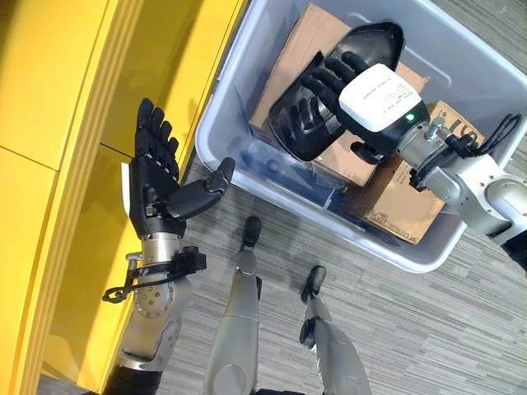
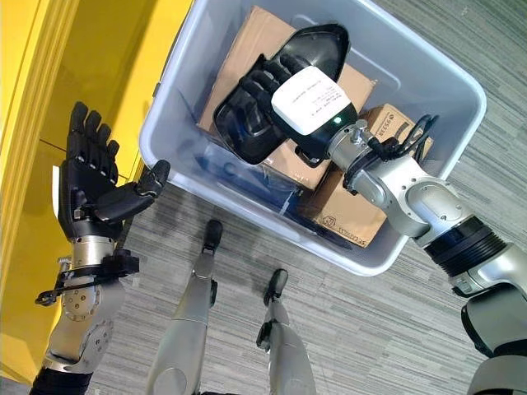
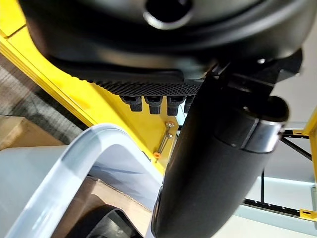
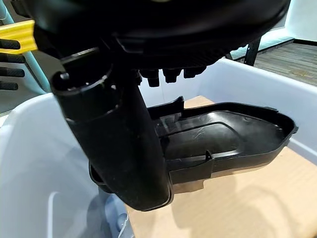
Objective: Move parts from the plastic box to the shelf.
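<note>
Black molded plastic part (image 2: 247,123), shell-shaped, hollow side up, tilted on cardboard boxes (image 2: 350,210) inside the grey plastic box (image 2: 428,82); yellow shelf (image 1: 49,123) alongside.

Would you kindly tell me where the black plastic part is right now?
The black plastic part is inside the plastic box, above the cardboard boxes, under the right hand.

Translucent smooth plastic box (image 1: 247,90), matt black moulded plastic part (image 2: 305,58), plain brown cardboard cartons (image 1: 395,197), glossy yellow shelf (image 1: 49,123)
</note>
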Controlling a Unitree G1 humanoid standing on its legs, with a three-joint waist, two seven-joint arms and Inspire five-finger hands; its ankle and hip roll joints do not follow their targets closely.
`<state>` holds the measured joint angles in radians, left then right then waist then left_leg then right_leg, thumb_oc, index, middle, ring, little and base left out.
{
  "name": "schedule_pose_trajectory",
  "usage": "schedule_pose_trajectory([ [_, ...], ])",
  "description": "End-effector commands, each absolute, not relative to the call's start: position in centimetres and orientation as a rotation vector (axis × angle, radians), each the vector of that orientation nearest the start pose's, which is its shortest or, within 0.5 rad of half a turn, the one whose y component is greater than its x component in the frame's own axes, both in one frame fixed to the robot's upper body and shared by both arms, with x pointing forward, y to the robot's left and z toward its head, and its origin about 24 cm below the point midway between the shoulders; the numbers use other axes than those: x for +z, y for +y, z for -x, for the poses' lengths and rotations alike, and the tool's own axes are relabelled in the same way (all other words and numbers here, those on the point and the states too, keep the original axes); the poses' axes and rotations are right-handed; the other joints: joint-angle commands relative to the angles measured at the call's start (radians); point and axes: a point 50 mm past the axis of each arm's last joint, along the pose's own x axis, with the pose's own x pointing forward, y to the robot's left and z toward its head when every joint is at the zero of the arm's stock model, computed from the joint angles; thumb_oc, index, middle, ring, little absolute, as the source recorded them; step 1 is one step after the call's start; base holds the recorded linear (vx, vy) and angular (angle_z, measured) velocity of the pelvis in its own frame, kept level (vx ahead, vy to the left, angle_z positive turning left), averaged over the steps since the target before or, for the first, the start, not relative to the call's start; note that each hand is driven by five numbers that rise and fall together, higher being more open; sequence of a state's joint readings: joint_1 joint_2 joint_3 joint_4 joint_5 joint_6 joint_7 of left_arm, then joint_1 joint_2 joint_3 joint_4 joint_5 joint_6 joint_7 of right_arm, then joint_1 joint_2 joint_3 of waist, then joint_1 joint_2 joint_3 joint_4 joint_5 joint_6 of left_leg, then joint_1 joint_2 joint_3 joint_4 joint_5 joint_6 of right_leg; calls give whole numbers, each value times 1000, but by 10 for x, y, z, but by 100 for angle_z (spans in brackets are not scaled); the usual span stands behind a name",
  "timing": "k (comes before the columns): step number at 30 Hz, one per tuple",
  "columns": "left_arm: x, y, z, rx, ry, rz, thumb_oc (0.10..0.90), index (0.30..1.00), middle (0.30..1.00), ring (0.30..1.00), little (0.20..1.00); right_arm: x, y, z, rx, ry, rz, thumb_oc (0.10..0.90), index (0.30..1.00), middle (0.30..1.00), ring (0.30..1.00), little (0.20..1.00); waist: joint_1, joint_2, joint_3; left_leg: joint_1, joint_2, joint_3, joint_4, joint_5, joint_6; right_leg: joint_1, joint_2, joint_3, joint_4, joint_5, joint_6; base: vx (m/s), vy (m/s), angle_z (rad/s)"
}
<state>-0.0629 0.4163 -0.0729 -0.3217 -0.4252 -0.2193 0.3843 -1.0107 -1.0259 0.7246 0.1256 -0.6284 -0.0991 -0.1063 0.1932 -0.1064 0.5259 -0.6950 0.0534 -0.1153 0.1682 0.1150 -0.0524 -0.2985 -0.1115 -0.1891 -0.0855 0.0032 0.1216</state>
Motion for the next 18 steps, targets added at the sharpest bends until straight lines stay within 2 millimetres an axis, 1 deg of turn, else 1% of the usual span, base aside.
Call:
schedule_pose_trajectory([
  [1,197,193,-221,99,-790,132,900,1000,1000,1000,1000,325,-148,-317,-37,-1061,1799,900,1000,1000,1000,1000,-15,10,-6,-109,0,50,71,-2,-25,239,-51,-18,-2,-128,22,34,-12,7],
  [10,197,193,-220,103,-791,132,900,1000,1000,1000,1000,322,-156,-318,-61,-1034,1800,900,1000,1000,1000,1000,-22,20,-6,-164,-9,48,116,-20,-24,224,-49,-29,-2,-136,18,17,-13,4],
  [18,198,193,-220,104,-799,137,900,1000,1000,1000,1000,318,-158,-324,-61,-1005,1794,900,1000,1000,1000,1000,-25,25,-6,-194,-15,46,137,-29,-21,214,-48,-32,-2,-145,17,0,0,0],
])
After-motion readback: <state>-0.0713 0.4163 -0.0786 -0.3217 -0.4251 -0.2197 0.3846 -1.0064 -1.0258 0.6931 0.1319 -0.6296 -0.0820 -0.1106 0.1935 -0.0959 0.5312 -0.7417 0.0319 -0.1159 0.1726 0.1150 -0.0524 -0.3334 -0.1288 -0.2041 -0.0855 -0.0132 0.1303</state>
